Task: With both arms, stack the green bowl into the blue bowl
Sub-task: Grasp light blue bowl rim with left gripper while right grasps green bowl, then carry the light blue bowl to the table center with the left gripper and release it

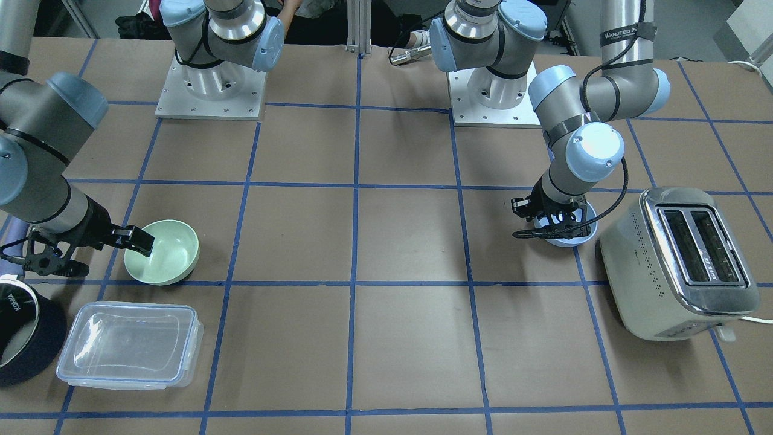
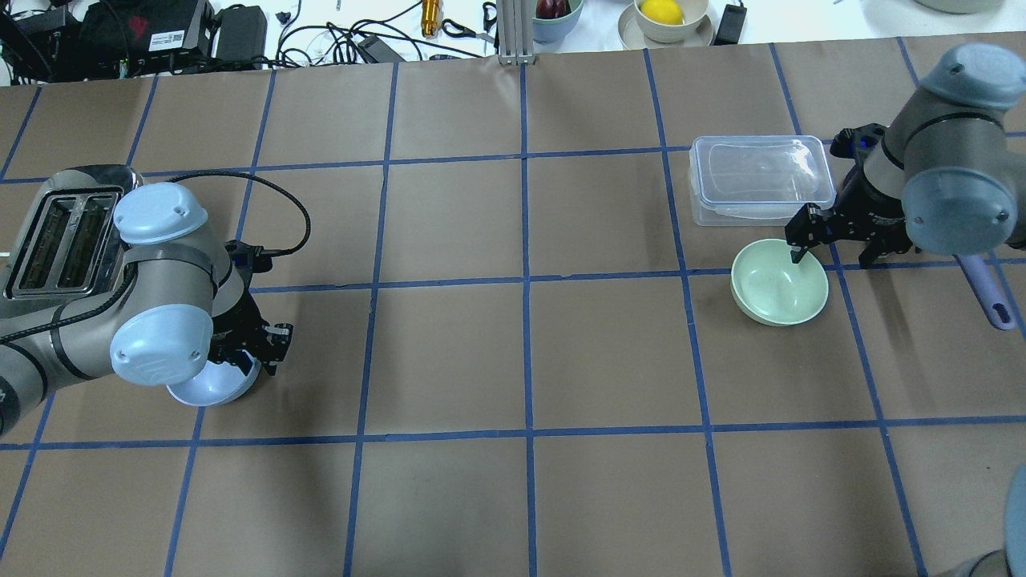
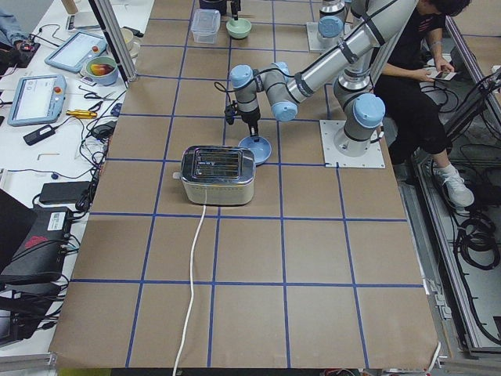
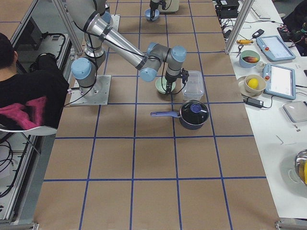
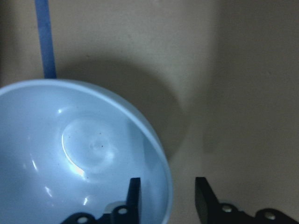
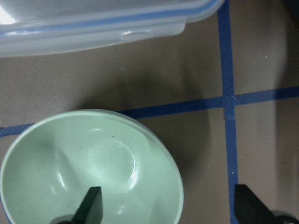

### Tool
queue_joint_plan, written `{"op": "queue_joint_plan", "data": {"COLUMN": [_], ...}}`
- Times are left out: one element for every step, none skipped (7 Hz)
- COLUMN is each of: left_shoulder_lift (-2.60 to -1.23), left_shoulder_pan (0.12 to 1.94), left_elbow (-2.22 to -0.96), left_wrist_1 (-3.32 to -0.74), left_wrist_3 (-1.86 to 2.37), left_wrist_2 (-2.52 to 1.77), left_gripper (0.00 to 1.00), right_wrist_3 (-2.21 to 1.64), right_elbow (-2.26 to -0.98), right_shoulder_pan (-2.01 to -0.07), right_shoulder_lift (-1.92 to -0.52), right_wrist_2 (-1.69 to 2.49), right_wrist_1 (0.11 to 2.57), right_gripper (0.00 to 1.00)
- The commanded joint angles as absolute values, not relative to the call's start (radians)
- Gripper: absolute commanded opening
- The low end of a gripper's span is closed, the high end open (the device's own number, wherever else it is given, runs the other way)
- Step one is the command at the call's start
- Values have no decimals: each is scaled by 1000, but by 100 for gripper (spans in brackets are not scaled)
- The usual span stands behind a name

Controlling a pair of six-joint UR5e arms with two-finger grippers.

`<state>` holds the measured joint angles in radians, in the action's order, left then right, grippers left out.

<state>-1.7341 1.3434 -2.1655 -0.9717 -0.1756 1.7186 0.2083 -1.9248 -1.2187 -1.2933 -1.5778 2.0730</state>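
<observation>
The green bowl [image 1: 166,254] [image 2: 781,284] sits upright on the table. My right gripper [image 2: 830,258] [image 6: 168,205] is open at its rim. One finger [image 6: 91,207] is above the bowl and the other is outside, wide apart. The blue bowl [image 2: 204,391] [image 1: 570,240] [image 5: 70,154] sits at the other end of the table, next to the toaster. My left gripper [image 5: 167,198] [image 2: 268,361] straddles its rim. One finger [image 5: 134,196] is inside the bowl and one is outside. A gap shows on both sides of the rim.
A cream toaster [image 1: 676,260] [image 2: 64,240] stands close beside the blue bowl. A clear lidded container [image 1: 130,344] [image 2: 761,176] lies next to the green bowl. A dark navy saucepan [image 1: 24,338] stands by the container, its handle [image 2: 990,292] under my right arm.
</observation>
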Motion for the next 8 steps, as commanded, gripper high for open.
{"op": "queue_joint_plan", "data": {"left_shoulder_lift": [-1735, -1747, -1785, -1846, -1918, -1975, -2017, -2064], "left_shoulder_pan": [1508, 1660, 1771, 1861, 1935, 1977, 2017, 2029], "left_elbow": [-2108, -2009, -1908, -1828, -1753, -1677, -1614, -1589], "left_wrist_1": [-933, -969, -1027, -1019, -968, -962, -965, -962], "left_wrist_3": [-65, 72, 188, 296, 392, 487, 498, 523], "left_wrist_2": [1718, 1697, 1637, 1587, 1539, 1495, 1503, 1503], "left_gripper": [0, 0, 0, 0, 0, 0, 0, 0], "right_wrist_3": [210, 212, 213, 244, 291, 294, 295, 295], "right_elbow": [-1973, -1977, -1976, -1974, -1974, -1968, -1951, -1906], "right_shoulder_pan": [-1216, -1216, -1216, -1216, -1215, -1215, -1213, -1213], "right_shoulder_lift": [-1284, -1270, -1261, -1262, -1262, -1270, -1278, -1288], "right_wrist_2": [-1580, -1588, -1588, -1591, -1594, -1603, -1609, -1609], "right_wrist_1": [2077, 2075, 2075, 2074, 2069, 2063, 2054, 1993], "right_gripper": [87, 67, 43, 0, 0, 0, 0, 0]}}
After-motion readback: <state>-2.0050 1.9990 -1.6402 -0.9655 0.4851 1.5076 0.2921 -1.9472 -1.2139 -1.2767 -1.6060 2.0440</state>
